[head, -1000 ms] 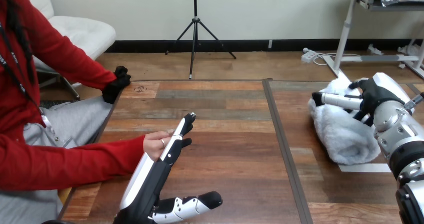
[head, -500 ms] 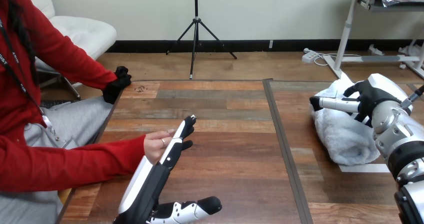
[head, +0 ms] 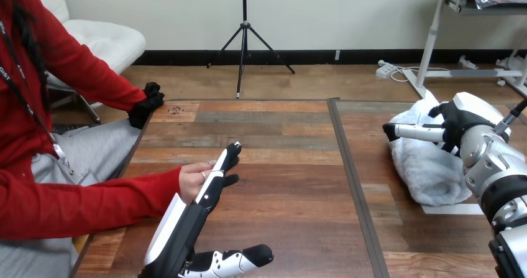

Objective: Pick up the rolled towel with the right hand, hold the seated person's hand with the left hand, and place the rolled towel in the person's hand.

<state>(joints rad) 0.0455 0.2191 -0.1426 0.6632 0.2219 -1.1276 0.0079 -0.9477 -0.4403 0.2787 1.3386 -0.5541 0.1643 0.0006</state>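
The rolled towel (head: 429, 172), white and fluffy, lies on the wooden table (head: 279, 141) at the right. My right hand (head: 460, 121) rests on the towel's far upper end, with one straight finger (head: 413, 132) pointing left across it. The person's hand (head: 189, 180) at the view's left lies on the table, its red sleeve behind it. My left hand (head: 202, 200) stands on edge right beside the person's hand. Its fingers are straight and reach past the person's fingertips, and its thumb (head: 239, 259) sticks out to the right. No finger is curled round the person's hand.
The person's other hand (head: 146, 104), gloved in black, rests at the table's far left corner. A dark seam (head: 348, 166) runs front to back down the table. A strip of white tape (head: 453, 208) lies under the towel's near end.
My right hand has shifted a little to the left on the towel, its straight finger slightly lower. My left hand and the person's hand stay as they were.
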